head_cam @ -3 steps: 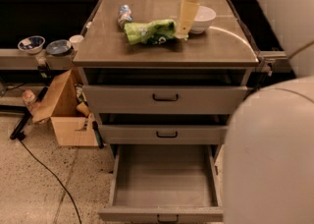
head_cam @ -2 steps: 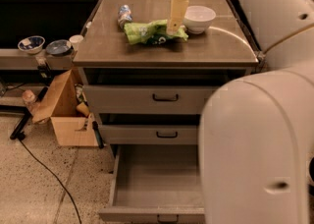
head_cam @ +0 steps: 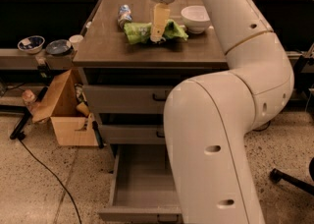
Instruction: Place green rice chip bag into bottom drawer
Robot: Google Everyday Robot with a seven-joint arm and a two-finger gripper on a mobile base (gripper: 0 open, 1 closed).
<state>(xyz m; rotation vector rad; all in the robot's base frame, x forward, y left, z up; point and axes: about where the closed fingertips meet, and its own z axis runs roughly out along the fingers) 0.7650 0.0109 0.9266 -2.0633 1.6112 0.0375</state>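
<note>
The green rice chip bag (head_cam: 139, 31) lies crumpled on the brown cabinet top (head_cam: 108, 46), between a small can and a white bowl. My gripper (head_cam: 158, 36) reaches straight down from the top of the view and its tip hangs above the middle of the bag, hiding part of it. The bottom drawer (head_cam: 140, 183) stands pulled out at the foot of the cabinet. Its flat grey inside holds nothing, and my arm's big white link (head_cam: 211, 154) covers its right side.
A printed can (head_cam: 123, 15) lies left of the bag and a white bowl (head_cam: 195, 19) sits to its right. The two upper drawers (head_cam: 122, 100) are closed. An open cardboard box (head_cam: 68, 115) and a floor cable (head_cam: 49, 174) are on the left, a chair base (head_cam: 294, 181) on the right.
My gripper has moved left from the bag's right end, near the bowl, to its middle and come lower above it. The arm's white link now covers more of the drawers.
</note>
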